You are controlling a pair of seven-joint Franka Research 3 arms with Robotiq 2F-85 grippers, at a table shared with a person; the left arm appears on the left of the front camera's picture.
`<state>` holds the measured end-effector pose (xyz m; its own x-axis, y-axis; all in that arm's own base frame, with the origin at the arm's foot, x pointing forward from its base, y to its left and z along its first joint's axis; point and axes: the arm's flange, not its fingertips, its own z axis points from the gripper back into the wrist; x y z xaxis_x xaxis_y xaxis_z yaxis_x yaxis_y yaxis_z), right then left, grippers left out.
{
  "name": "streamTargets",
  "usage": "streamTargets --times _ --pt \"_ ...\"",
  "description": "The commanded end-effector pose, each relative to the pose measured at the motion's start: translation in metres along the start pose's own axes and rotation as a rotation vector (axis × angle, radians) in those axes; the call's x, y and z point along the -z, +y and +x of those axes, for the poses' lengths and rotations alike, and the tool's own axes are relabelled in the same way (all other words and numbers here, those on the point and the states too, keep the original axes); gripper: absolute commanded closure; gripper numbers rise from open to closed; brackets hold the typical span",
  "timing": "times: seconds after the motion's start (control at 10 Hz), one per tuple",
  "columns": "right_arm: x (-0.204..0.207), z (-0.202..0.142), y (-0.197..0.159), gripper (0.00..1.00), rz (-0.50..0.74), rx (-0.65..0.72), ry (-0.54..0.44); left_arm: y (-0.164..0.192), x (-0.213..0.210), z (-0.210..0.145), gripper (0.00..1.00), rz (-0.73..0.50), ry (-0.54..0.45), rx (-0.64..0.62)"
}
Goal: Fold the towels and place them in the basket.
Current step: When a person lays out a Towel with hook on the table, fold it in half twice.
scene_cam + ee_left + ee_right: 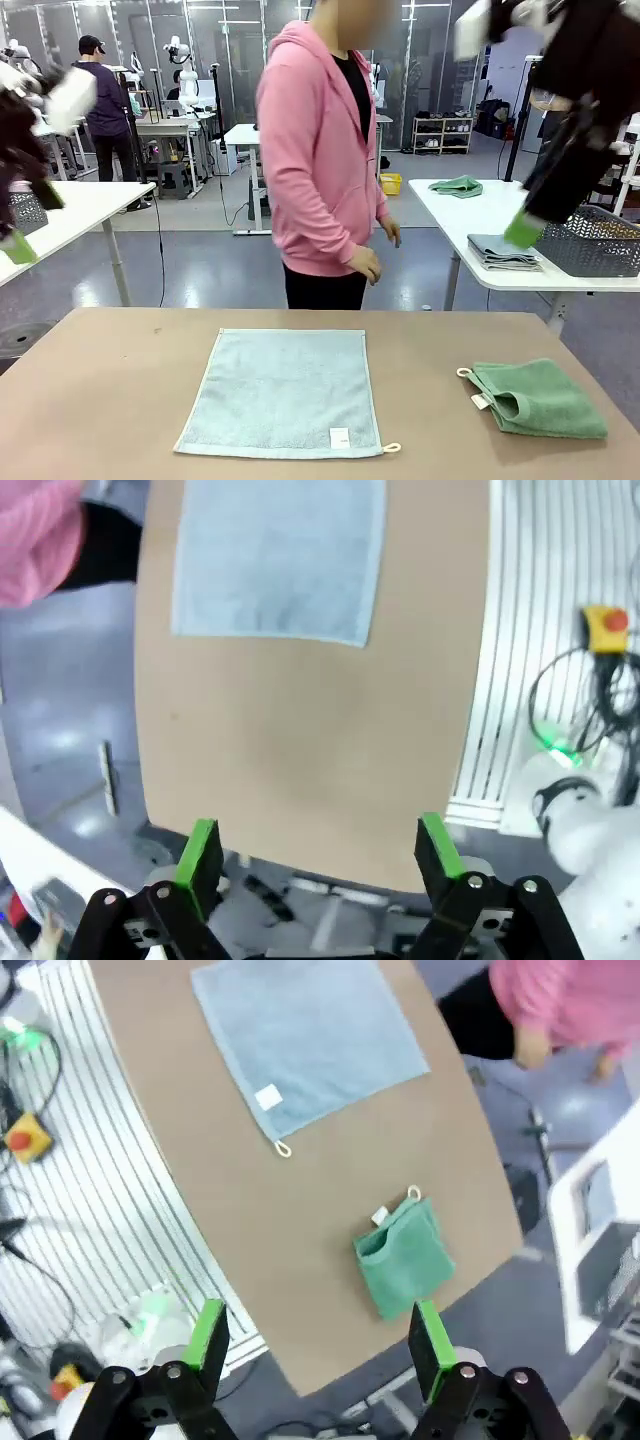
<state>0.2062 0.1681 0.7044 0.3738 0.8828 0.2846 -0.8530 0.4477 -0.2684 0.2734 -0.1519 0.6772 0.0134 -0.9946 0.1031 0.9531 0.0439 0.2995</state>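
The pale grey-blue towel [285, 392] is laid out flat at the middle of the worktop [110, 390], close to its far edge. The mint green towel [540, 398] is seen folded by the near right corner. The left gripper [320, 852] and the right gripper [318, 1338] are held high above the worktop, jaws spread wide, nothing gripped. A person [315, 150] in a pink hoodie is seen at the far edge.
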Motion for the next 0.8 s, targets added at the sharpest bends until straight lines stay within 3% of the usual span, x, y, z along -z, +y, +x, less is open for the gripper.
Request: streamTargets --times 0.0,0.4,0.6,0.7 --pt "0.058 0.016 -0.003 0.09 -0.018 -0.101 0.017 0.018 0.033 0.015 0.03 0.023 -0.019 0.177" --pt "0.173 0.024 0.016 0.09 0.113 -0.172 0.101 0.01 0.142 0.03 0.03 -0.044 -0.141 0.285" --pt "0.205 0.013 0.017 0.09 0.169 -0.221 0.073 -0.001 0.166 0.027 0.03 -0.097 -0.118 0.262" --pt "0.212 0.01 0.016 0.09 0.191 -0.26 0.063 -0.003 0.17 0.031 0.03 -0.127 -0.101 0.15"
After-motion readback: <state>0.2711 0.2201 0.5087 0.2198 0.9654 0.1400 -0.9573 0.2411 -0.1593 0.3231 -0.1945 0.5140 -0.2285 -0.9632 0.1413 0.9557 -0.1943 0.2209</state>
